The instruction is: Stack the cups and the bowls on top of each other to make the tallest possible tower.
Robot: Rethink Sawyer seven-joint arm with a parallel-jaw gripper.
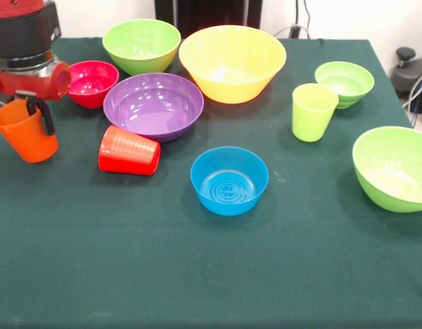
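Orange cup point(25, 131) in tilted claw point(38, 116)

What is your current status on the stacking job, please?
Gripper shut on orange cup, held tilted at the table's edge. No tower started; red cup lying on its side, blue bowl and yellow bowl loose. Nothing blocking.

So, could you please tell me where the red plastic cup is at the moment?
In the front view, the ribbed red plastic cup lies on its side left of centre on the green tablecloth, just in front of the wide purple plastic bowl and right of the orange plastic cup.
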